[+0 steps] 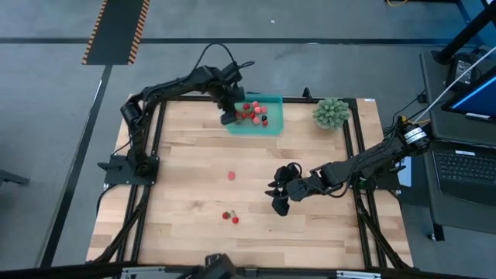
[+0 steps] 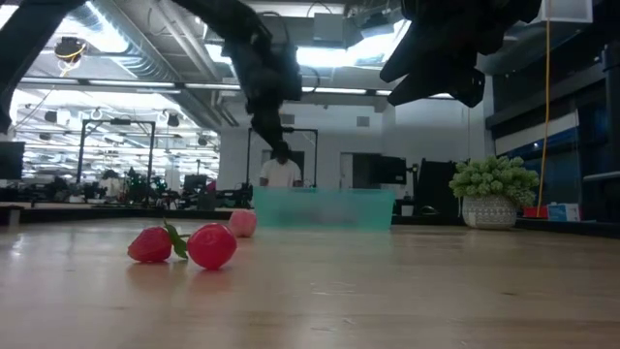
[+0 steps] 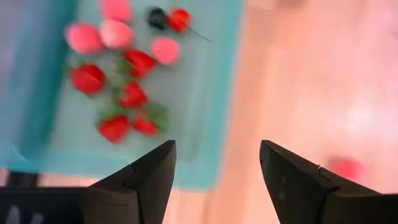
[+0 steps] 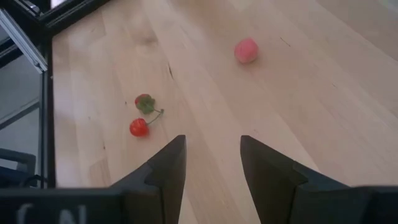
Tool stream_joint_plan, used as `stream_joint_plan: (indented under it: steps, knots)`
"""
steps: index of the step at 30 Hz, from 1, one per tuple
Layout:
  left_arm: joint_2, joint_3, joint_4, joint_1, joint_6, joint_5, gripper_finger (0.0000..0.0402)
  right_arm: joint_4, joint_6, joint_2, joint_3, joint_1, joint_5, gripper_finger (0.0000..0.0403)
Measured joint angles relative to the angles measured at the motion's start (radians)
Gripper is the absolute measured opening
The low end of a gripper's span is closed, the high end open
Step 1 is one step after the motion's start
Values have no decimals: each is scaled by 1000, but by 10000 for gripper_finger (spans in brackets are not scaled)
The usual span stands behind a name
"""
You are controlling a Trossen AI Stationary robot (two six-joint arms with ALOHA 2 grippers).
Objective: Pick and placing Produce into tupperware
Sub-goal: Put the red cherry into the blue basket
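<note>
I've got the left gripper [image 1: 229, 118] hanging over the near-left edge of the translucent teal rectangular plastic container [image 1: 273, 128] at the far side of the pale wooden table [image 1: 178, 178]; its wrist view shows both dark fingers [image 3: 146, 180] spread wide with nothing between them, and the container [image 3: 205, 93] lies just ahead of the tips, holding a cluster of small red and pink strawberry-like pieces [image 3: 127, 93] plus one dark berry [image 3: 157, 17]; off to the side of that container a lone pink round berry [image 3: 346, 168] sits on the bare wood; on my right, the right gripper [image 1: 280, 203] hovers above the table's middle, jaws parted and empty; ahead of its tips, well apart from them, lie two small red berries joined by a green stem [image 4: 142, 117], and farther on the same pink berry [image 4: 246, 50]; from table height the red pair [image 2: 184, 245] sits nearest, slightly apart; a spiky green plant-like ball [image 1: 331, 113] stands at the far right corner.
</note>
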Motion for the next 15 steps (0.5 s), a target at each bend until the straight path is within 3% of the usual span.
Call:
stream_joint_plan:
  steps: [10, 15]
  knots:
    - [-186, 0, -385, -69, -35, 8, 198, 10, 46, 0, 0, -8, 0, 155]
    - [-300, 0, -464, -102, -61, 7, 196, 35, 27, 0, 0, -27, 3, 155]
